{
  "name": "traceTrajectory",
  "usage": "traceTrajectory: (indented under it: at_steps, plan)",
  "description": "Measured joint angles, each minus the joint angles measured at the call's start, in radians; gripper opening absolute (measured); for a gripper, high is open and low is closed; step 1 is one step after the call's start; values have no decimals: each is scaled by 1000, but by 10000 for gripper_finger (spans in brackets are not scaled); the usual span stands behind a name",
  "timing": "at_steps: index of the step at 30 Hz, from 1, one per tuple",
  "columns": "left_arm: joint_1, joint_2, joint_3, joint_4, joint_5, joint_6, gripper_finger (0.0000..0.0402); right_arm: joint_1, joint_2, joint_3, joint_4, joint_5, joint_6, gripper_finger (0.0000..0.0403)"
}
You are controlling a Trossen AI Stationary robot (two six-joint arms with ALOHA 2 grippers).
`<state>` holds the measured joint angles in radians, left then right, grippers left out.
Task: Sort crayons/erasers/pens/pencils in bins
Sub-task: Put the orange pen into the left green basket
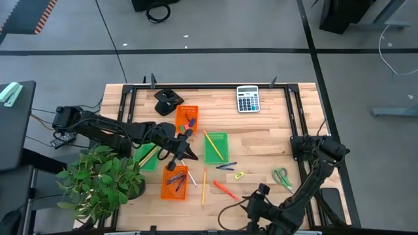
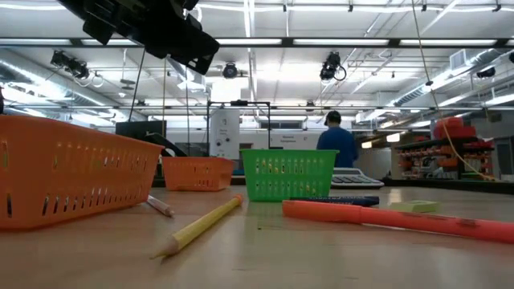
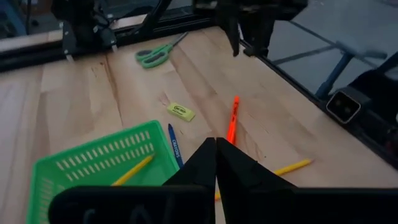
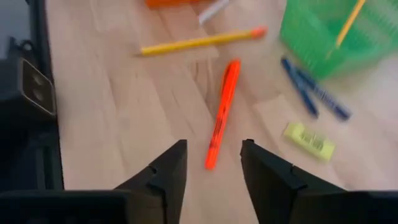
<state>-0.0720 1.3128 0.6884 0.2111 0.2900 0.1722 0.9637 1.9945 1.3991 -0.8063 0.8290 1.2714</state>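
Two arms on my feed, working over the wooden table [image 1: 261,140]. Left arm reaches in from the left side to mid-table; the left gripper [image 1: 185,145] hangs above the gap between the bins, fingers pressed tight together w/ nothing between them. Right arm is folded low at the near right corner; the right gripper [image 4: 213,165] hovers over the near edge, fingers spread apart and empty, w/ the orange pen [image 4: 222,112] lying on the wood just past them.

Four bins, largest things first: far orange bin [image 1: 187,118] near the table's middle back, w/ small bits inside I can't ID. Near orange bin [image 1: 174,182] towards the front holds a few dark pens. Green bin [image 1: 216,147] at centre has one yellow pencil [image 1: 213,145] lying diagonally in it. Second green bin [image 1: 146,156] is on the left, mostly hidden under the left arm, w/ a yellow stick showing in it.

Loose on the wood: a long yellow pencil [image 1: 204,185] just right of the near orange bin, the orange pen right of that, two blue pens [image 4: 313,93] just beside the centre green bin, and a small yellow eraser [image 1: 240,174] near them.

Off-task: potted plant [image 1: 101,179] front left, calculator [image 1: 247,98] at the back, green scissors [image 1: 282,176] on the right. A person stands in the room far behind.
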Motion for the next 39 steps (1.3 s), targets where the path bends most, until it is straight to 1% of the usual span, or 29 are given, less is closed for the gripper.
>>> traceTrajectory:
  at_steps: [1, 5, 10, 13, 17, 23, 27, 30, 39]
  plan:
    - [0, 0, 0, 0, -5, -13, 14, -2, 0, 0, 2, 18, -19, 163]
    - [-3, 0, 0, 0, -9, -58, 16, -22, 37, 0, 8, 19, -71, 172]
    - [-23, 0, 0, 0, -9, -59, 26, -43, 112, 0, 58, 30, -33, 174]
    - [-32, 0, 0, 0, -9, -56, 26, -65, 140, 0, 73, 30, -25, 174]
    - [-31, 0, 0, 0, -9, -27, 19, -97, 136, 0, 76, 31, -7, 174]
    - [-29, 0, 0, 0, -9, -37, 21, -137, 135, 1, 139, 111, 11, 174]
    - [-30, 0, 0, -1, -9, -36, 28, -161, 137, -11, 228, 110, 3, 170]
    - [-30, 0, 0, 0, -9, -33, 28, -158, 137, -16, 278, 112, -20, 166]
    - [-29, 0, 0, 1, -9, -21, 15, -156, 137, -27, 286, 113, -84, 156]
